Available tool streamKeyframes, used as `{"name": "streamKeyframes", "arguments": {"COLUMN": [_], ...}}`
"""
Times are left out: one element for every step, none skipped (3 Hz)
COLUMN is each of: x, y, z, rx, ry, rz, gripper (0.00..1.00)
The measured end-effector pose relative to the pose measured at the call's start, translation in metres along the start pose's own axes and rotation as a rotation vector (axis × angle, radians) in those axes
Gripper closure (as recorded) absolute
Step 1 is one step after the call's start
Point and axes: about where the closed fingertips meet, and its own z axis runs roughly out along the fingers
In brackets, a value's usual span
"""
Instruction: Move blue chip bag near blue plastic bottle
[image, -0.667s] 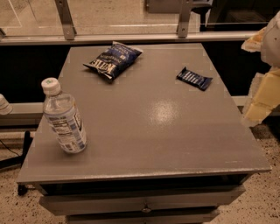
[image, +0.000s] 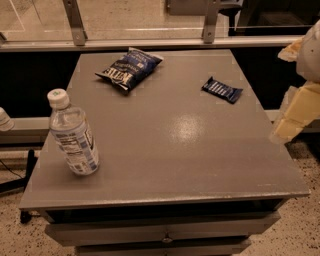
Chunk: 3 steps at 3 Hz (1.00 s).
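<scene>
The claw (image: 294, 116) hangs off the desk's (image: 200, 155) right edge, wide open; best to reach far-left, pinch the bag (image: 129, 69) mid-body, and land it beside the bottle (image: 73, 136).

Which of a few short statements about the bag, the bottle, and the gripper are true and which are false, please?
1. The blue chip bag lies farther back on the table than the blue plastic bottle. True.
2. The blue plastic bottle lies on its side. False: it stands upright, cap on top.
3. The gripper is over the blue chip bag. False: it is beyond the table's right edge, far from the bag.
4. A candy bar lies right of the bag. True.
5. Bag and bottle touch. False: bare tabletop separates them.
</scene>
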Motion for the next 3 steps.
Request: {"name": "streamKeyframes", "arguments": {"x": [-0.002, -0.002, -0.015], "y": [-0.031, -0.071, -0.104], "z": [0.028, 0.059, 0.089], "rx": [0.062, 0.116, 0.123], "ry": [-0.082, -0.173, -0.286], "rz": [0.079, 0.171, 0.239], "gripper": [0.00, 0.00, 0.00]}}
